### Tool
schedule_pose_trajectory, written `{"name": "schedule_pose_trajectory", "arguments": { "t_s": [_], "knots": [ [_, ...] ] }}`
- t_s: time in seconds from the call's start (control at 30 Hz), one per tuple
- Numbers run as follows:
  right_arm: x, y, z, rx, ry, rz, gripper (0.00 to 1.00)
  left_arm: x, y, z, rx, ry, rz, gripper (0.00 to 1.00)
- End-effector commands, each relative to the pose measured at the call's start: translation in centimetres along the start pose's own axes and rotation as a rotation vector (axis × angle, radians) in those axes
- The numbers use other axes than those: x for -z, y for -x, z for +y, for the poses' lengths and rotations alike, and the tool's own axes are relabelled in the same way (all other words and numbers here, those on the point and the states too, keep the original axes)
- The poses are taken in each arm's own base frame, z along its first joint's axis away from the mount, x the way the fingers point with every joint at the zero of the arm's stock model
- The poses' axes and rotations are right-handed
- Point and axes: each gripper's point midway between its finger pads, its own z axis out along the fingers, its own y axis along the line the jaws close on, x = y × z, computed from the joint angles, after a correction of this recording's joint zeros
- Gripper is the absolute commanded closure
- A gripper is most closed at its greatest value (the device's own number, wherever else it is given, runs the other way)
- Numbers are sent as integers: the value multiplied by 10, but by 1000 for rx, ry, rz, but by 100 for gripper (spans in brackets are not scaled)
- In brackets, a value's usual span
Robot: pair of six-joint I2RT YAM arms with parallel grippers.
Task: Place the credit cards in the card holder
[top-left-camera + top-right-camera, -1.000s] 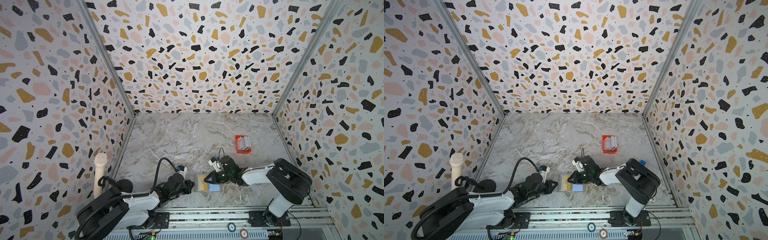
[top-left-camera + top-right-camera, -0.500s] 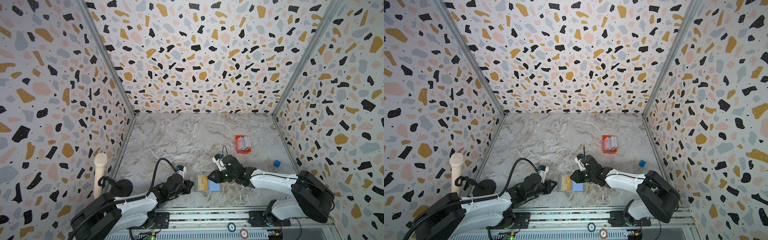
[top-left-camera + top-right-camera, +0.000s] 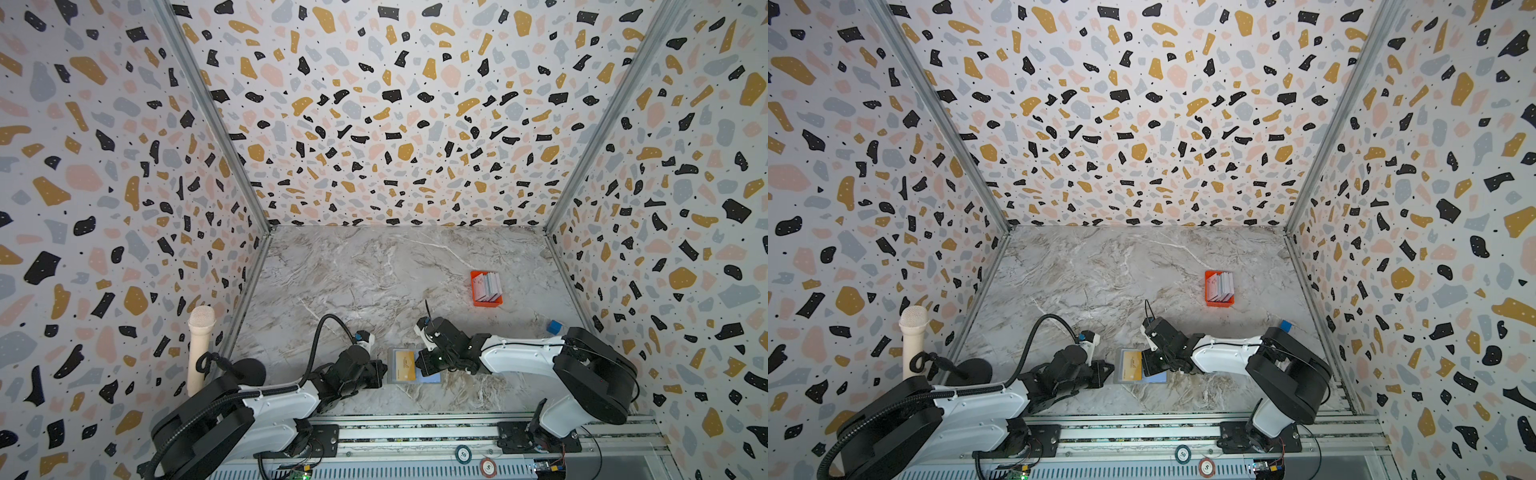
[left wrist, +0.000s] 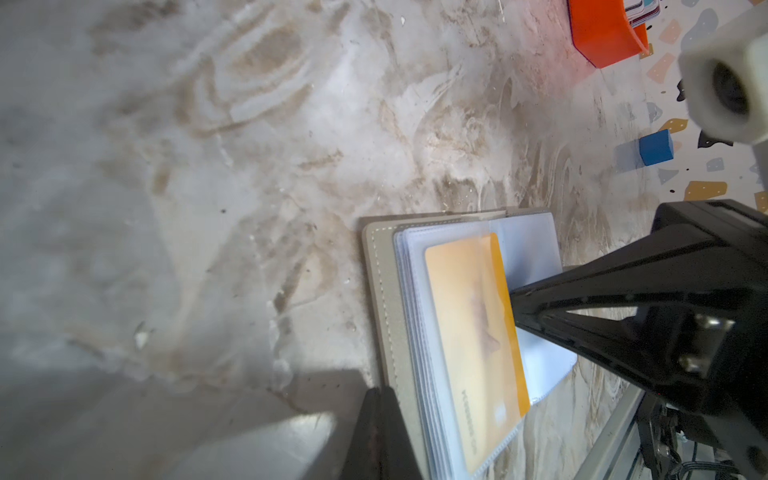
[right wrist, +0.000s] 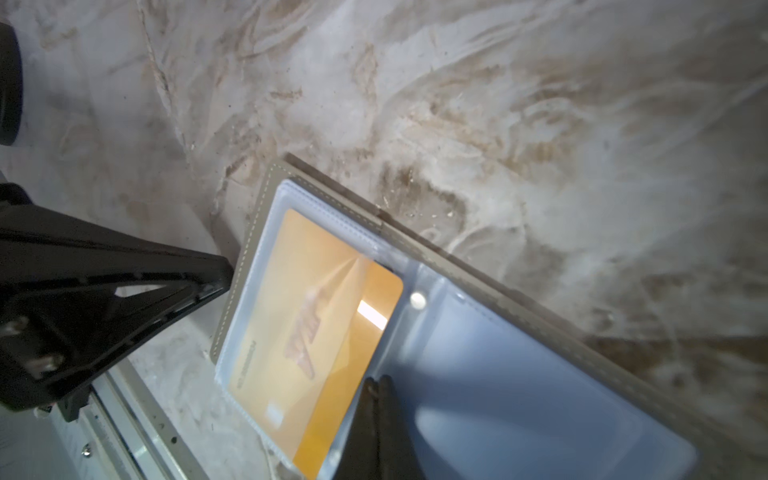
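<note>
The grey card holder (image 3: 391,365) (image 3: 1118,365) lies open near the table's front edge, pale blue pockets up. An orange-yellow credit card (image 3: 403,365) (image 4: 469,332) (image 5: 307,316) sits mostly inside its left pocket, one edge sticking out. My right gripper (image 3: 417,363) (image 5: 376,382) is shut, tips together against that exposed edge, nothing between them. My left gripper (image 3: 384,372) (image 4: 380,392) is shut too, its tip against the holder's (image 4: 380,291) grey outer edge. More credit cards (image 3: 487,286) (image 3: 1221,286) stand in an orange tray.
The orange tray (image 3: 488,302) (image 3: 1219,302) sits at the right middle of the marble table. A blue block (image 3: 554,327) (image 4: 656,147) lies near the right wall. A cream cylinder (image 3: 200,349) stands at the left wall. Two poker chips (image 3: 462,454) rest on the front rail.
The right arm's elbow swung out to the right and came back, while its gripper stayed at the card holder and its jaws drew together. The left arm has not moved.
</note>
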Motion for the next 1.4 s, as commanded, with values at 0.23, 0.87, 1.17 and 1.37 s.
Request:
{"name": "schedule_pose_trajectory", "arguments": {
  "t_s": [0.23,0.87,1.17,1.37],
  "knots": [
    [-8,-1,17,61,8,15,100,-8,-6,-8,-6,-41,34,100],
    [37,11,41,168,40,-72,55,6,9,-12,2,-52,-32,100],
    [32,14,37,216,-76,-71,58,11,14,-9,12,-43,-54,92],
    [31,19,7,212,-222,-70,90,10,11,-6,14,-42,-47,92]
  ]
}}
